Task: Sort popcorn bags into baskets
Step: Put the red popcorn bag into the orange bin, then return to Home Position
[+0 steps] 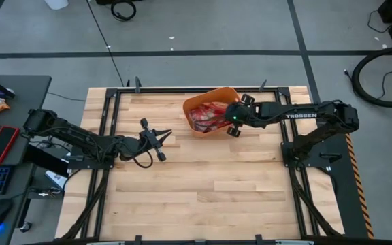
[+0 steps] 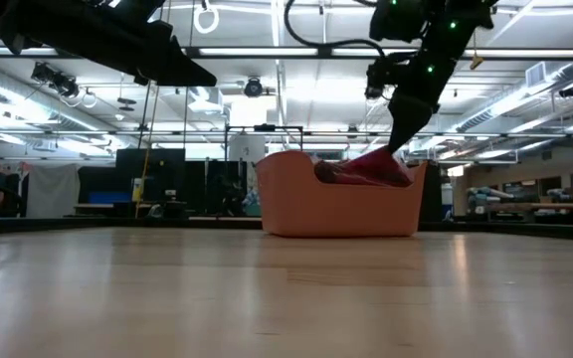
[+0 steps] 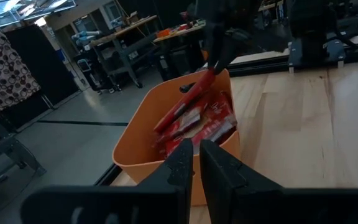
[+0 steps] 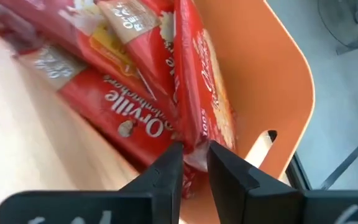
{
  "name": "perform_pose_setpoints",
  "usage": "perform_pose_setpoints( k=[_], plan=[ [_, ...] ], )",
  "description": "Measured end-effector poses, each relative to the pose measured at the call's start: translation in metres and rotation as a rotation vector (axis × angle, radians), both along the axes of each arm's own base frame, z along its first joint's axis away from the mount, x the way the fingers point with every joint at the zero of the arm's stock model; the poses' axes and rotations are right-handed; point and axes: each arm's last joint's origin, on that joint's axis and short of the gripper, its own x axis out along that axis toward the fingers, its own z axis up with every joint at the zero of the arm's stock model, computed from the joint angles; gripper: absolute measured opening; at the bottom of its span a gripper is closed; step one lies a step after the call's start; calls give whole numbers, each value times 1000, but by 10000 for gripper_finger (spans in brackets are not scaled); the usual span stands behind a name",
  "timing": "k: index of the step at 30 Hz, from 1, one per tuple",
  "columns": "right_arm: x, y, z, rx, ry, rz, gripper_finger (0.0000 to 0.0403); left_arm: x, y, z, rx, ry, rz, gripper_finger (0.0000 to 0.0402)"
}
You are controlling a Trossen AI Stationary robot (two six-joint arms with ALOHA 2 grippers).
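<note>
The orange basket (image 1: 213, 92) stands at the table's far middle and holds several red popcorn bags (image 1: 206, 116). My right gripper (image 1: 231, 121) is over the basket's right rim, pointing slantwise down, shut on one red popcorn bag (image 4: 201, 93). From the left wrist view this bag (image 3: 188, 99) slants down from the fingers into the basket (image 3: 142, 143). My left gripper (image 1: 163, 139) hovers over the bare wood left of the basket, pointing at it, shut with nothing between its fingers (image 3: 182, 162). My right gripper pinches the bag's upper end (image 4: 194, 146) between its two fingers, coming from above and slanting down over the basket's right rim. The bag is tilted, and its lower end (image 3: 163, 127) lies on the other bags in the basket.
A black metal frame (image 1: 114, 102) runs around the wooden table top. A desk with a keyboard, a mouse and a red phone (image 1: 2, 143) stands beyond the table's left edge. Cables lie on the floor behind the table.
</note>
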Motion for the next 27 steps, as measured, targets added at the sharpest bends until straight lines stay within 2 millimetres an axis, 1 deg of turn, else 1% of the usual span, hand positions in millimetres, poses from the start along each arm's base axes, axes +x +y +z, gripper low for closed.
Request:
perform_pose_setpoints(
  k=[3, 6, 8, 13, 18, 21, 24, 27],
  plan=[
    [1, 4, 5, 2, -9, -6, 79, 0, 0, 0, 0, 0, 0, 34],
    [2, 4, 4, 13, -9, -6, 81, 0, 0, 0, 0, 0, 0, 34],
    [0, 3, 2, 22, 13, -17, 89, 0, 0, 0, 0, 1, 0, 34],
    [-5, 4, 0, 44, 43, -47, 134, 0, 0, 0, 1, 5, 0, 34],
    [-7, 11, -1, 54, 75, -32, 189, 0, 0, -1, 2, 6, 0, 34],
    [-9, 16, 3, 76, 100, -44, 216, 0, 0, -1, 4, 9, 0, 34],
    [-16, 24, 8, 99, 123, -82, 233, 0, 0, -1, 26, 26, -3, 34],
    [-27, 35, 12, 106, 92, -97, 236, -1, 0, -1, 32, 41, -13, 34]
  ],
)
